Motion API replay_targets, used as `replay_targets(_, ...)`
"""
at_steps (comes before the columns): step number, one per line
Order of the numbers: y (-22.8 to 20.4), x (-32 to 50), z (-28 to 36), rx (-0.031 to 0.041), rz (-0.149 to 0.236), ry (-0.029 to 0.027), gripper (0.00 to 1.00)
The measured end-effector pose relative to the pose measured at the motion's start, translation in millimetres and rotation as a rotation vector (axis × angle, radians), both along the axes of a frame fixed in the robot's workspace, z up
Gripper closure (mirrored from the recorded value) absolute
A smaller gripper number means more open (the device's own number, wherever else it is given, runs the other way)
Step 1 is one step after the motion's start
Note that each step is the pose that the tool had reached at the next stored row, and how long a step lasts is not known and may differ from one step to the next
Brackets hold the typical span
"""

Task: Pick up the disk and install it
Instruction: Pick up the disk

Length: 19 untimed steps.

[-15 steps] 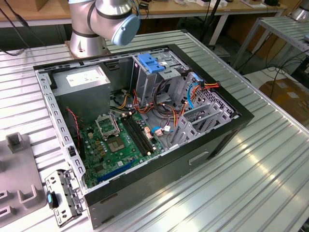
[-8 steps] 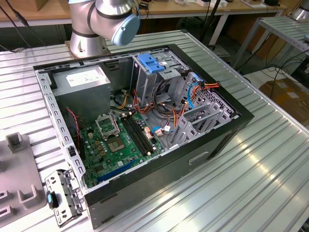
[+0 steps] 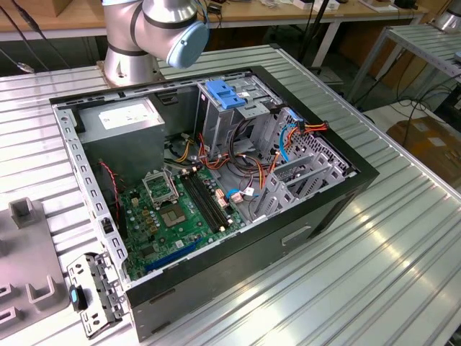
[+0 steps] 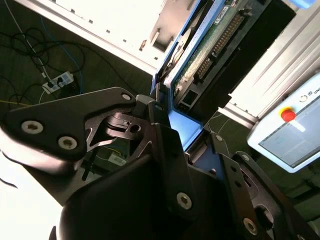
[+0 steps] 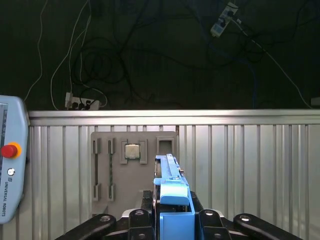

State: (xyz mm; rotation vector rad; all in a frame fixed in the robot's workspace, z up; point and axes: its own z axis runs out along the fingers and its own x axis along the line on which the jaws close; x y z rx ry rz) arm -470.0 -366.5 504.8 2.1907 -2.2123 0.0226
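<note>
Now gripper (image 5: 172, 216) gripping disk (image 5: 171, 175) edge-on in first wrist view, jaws closed onto blue carrier rails (image 5: 173, 197); disk projecting straight ahead of jaws. Grey fixture plate (image 5: 120, 175) lying on table (image 5: 250, 165) beyond disk's far end. Judging this as carrying stage: squeezing rails only, not circuit board; holding disk square in jaws, avoiding twisting; moving slowly, guarding against slipping.

The exterior view looks steeply down from close by onto the open computer case (image 3: 346, 194) on the ribbed worktop (image 3: 403, 274), while both wrist views sit tight behind the pincer (image 5: 171, 204), sharing the disk (image 5: 172, 182) (image 4: 212, 42) it grips and the teach pendant (image 5: 10, 160) (image 4: 295, 132).
</note>
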Motion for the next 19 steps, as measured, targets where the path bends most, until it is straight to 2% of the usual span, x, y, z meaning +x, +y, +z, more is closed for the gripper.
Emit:
replay_targets(14, 0.0, 7.7, 0.0, 0.0, 0.0, 0.0, 0.63)
replay_targets(19, 0.0, 13.1, 0.1, -0.0001, 0.0, 0.0002, 0.63)
